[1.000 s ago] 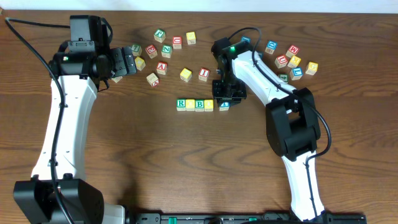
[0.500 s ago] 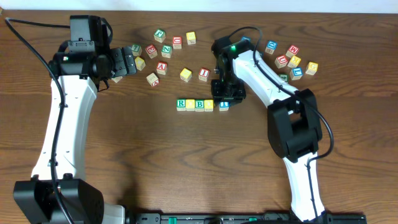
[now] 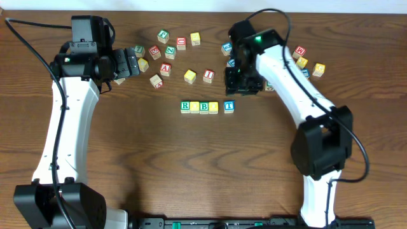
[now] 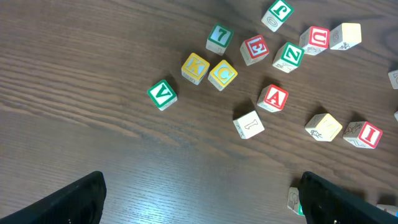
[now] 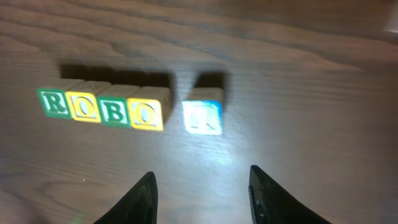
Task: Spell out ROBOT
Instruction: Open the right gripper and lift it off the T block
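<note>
The T cube (image 5: 203, 117) stands just right of the R-O-B-O row (image 5: 102, 109), a small gap between. The right pincer (image 5: 200, 186) hangs released nearby; the last step is probably nudging T flush.

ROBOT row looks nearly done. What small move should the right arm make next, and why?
Probably nudge the T cube toward the second O cube. A gap separates it from the touching R-O-B-O row, and the right end effector hangs open and empty near it.
</note>
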Controlling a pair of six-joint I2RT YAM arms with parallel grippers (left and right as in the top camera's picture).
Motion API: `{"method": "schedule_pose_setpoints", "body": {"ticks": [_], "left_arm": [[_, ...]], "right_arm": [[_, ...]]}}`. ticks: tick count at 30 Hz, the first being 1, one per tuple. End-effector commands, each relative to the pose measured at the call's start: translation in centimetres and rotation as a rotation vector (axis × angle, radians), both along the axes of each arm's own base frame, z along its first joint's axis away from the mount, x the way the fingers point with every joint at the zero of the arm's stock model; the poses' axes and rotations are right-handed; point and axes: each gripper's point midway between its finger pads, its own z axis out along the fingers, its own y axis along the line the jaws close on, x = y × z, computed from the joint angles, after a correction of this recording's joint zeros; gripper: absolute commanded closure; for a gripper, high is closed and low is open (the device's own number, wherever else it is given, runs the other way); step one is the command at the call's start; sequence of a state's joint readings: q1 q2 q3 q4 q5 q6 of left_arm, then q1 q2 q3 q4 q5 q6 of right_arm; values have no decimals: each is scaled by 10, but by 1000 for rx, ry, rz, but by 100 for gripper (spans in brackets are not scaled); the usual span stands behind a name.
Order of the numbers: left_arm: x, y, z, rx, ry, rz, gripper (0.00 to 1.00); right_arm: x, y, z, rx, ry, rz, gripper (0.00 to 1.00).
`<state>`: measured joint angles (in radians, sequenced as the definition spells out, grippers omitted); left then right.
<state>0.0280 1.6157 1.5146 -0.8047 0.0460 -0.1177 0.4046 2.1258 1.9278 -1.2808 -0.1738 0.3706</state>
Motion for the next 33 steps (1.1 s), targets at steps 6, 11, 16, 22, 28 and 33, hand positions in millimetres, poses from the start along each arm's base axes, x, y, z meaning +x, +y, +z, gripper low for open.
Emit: {"method": "schedule_pose_setpoints", "body": {"ticks": [6, 11, 16, 22, 28, 33], "left_arm": [[2, 2, 11, 9, -27, 0, 2], [3, 2, 11, 9, -28, 0, 3], [3, 2, 11, 9, -28, 0, 3], [3, 2, 11, 9, -28, 0, 2], [2, 2, 11, 9, -27, 1, 3], [3, 2, 11, 9, -28, 0, 3]], "right_arm": [[-1, -41, 4, -172, -40, -71, 58], [0, -41, -33, -172, -44, -108, 59], [-2, -38, -62, -160, -56, -129, 61], [-1, -38, -83, -148, -80, -133, 61], [-5, -34, -96, -122, -75, -147, 61], [-6, -32, -96, -120, -77, -141, 61]]}}
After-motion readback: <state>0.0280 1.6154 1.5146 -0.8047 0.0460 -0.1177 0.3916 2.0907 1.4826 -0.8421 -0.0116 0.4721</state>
